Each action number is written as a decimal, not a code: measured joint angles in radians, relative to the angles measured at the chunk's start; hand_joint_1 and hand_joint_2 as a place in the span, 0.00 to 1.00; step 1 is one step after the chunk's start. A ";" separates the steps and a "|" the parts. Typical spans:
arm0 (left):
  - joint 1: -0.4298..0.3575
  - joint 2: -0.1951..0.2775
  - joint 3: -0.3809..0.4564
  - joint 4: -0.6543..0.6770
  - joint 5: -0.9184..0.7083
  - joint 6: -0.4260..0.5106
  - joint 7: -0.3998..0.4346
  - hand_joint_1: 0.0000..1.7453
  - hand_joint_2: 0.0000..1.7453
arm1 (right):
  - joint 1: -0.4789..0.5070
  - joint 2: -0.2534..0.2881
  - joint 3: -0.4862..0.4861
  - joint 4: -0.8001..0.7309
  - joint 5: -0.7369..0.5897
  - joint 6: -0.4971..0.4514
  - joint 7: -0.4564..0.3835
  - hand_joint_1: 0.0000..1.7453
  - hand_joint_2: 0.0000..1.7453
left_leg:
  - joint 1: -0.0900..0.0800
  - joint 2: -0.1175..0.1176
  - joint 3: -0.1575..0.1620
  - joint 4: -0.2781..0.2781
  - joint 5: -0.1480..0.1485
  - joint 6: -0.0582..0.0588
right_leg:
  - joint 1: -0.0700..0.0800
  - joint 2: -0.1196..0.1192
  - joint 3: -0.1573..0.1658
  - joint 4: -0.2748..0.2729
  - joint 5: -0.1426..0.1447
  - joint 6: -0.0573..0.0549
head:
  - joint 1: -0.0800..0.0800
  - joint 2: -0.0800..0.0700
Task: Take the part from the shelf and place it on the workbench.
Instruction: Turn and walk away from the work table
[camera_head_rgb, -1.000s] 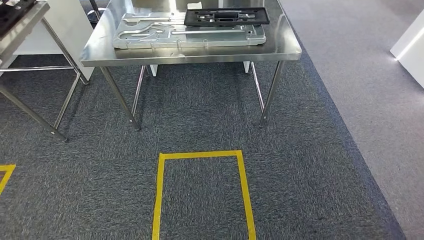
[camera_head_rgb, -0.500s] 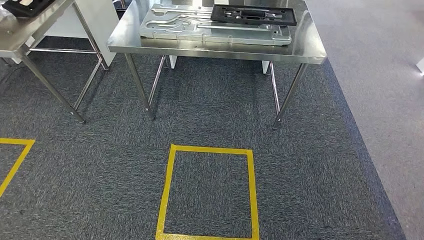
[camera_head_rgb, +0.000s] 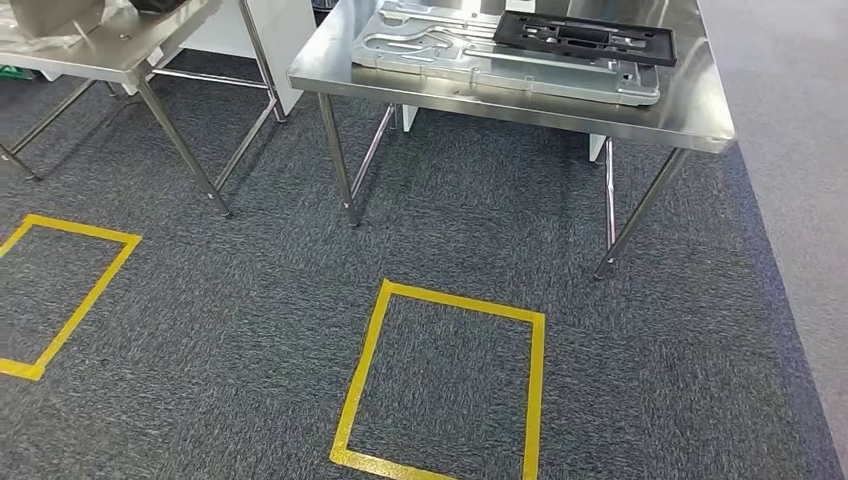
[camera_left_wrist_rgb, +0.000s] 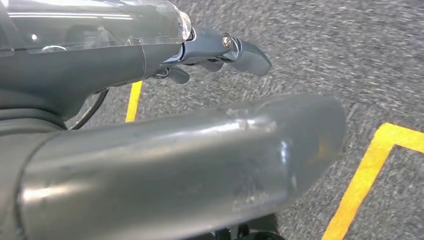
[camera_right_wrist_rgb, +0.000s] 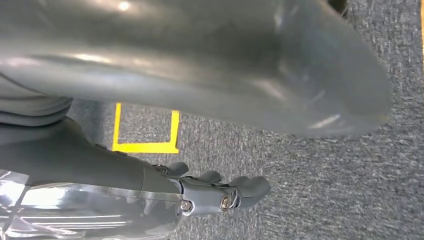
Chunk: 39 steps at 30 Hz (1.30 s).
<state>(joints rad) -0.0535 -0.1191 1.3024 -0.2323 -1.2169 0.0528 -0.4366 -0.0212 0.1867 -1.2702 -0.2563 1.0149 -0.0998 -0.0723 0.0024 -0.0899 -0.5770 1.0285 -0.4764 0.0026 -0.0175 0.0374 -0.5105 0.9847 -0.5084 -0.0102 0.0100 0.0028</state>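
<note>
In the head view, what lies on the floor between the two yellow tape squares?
Only bare dark grey carpet lies between the left yellow tape square and the middle yellow tape square; the head view shows it.

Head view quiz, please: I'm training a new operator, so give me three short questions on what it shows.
1. True or false: the black slotted plastic part lies on the silver stamped metal plate.
2. What carries both? A) grey carpet B) stainless steel workbench C) white cabinet
3. Fill in: the nearest yellow tape square is stuck to the ____.

Key: 1 true; 2 B; 3 carpet.
</note>
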 joint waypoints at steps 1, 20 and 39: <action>0.000 0.001 0.000 0.000 -0.001 0.001 0.001 0.00 0.00 | 0.001 0.000 0.003 0.002 0.002 0.003 0.001 0.00 0.00 | 0.000 0.022 -0.018 0.039 -0.026 -0.005 | -0.002 -0.014 0.001 -0.004 0.002 -0.006 | -0.003 0.000; -0.004 0.004 -0.001 0.000 -0.010 0.004 -0.006 0.00 0.00 | -0.003 -0.007 0.022 0.006 0.023 0.019 -0.004 0.00 0.00 | 0.004 0.069 0.030 -0.031 0.005 0.036 | 0.005 -0.042 -0.120 0.285 -0.158 0.037 | 0.000 0.000; -0.003 -0.005 -0.003 0.000 -0.021 -0.010 -0.018 0.00 0.00 | -0.001 -0.015 0.023 0.008 0.047 0.016 0.019 0.00 0.00 | 0.018 0.121 -0.030 0.111 -0.043 -0.029 | 0.000 -0.120 0.005 0.005 -0.013 -0.006 | -0.013 0.000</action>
<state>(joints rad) -0.0566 -0.1240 1.2993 -0.2323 -1.2383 0.0427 -0.4549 -0.0226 0.1715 -1.2476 -0.2481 1.0615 -0.0836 -0.0531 0.0208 0.0310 -0.6069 1.1393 -0.5195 -0.0260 -0.0172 -0.0831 -0.5052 0.9901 -0.5214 -0.0162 -0.0026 0.0029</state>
